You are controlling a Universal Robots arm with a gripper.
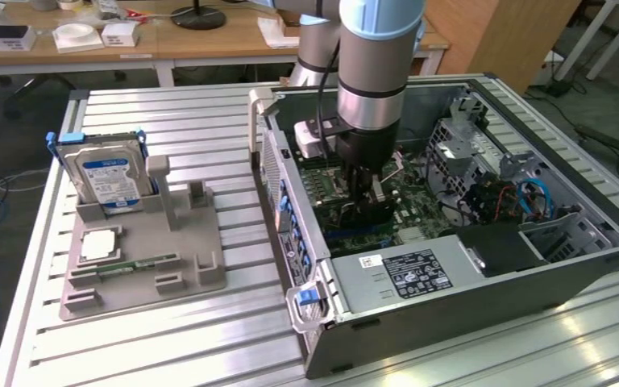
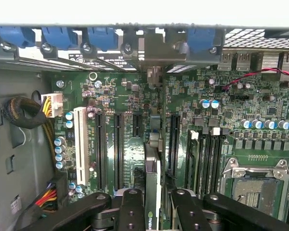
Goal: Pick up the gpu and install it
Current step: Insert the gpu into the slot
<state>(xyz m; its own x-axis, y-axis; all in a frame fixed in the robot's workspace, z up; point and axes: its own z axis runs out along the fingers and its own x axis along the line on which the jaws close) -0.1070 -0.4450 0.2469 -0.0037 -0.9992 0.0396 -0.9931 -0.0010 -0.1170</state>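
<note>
— Where is the gpu [image 1: 371, 216] sitting right now?

— It is hanging inside the open computer case [image 1: 471, 282], low over the boards. The arm is reaching down into the case, and the pincer [image 1: 364, 197] is gripping the card from above, its jaws drawn partway in and pressing on the two flat faces.

— And what is the wrist view showing?

— There the gpu [image 2: 152, 161] is appearing edge-on, standing upright between the fingers [image 2: 132, 211] of the pincer [image 2: 157, 197]. It is running over the green motherboard [image 2: 130, 96], in line with the long black slots [image 2: 118, 149]. Its metal end is reaching toward the case's rear wall, close to the row of blue latches [image 2: 62, 36]. I cannot tell whether its lower edge is touching a slot.

— What is lying outside the case?

— A grey holder [image 1: 180, 250] is resting on the ribbed metal surface [image 1: 180, 113], toward the exterior view's left. A silver hard drive [image 1: 105, 173] with a blue label is standing upright in it, and a narrow green memory stick [image 1: 126, 266] is lying in its front part. Both are sitting well apart from the arm.
</note>
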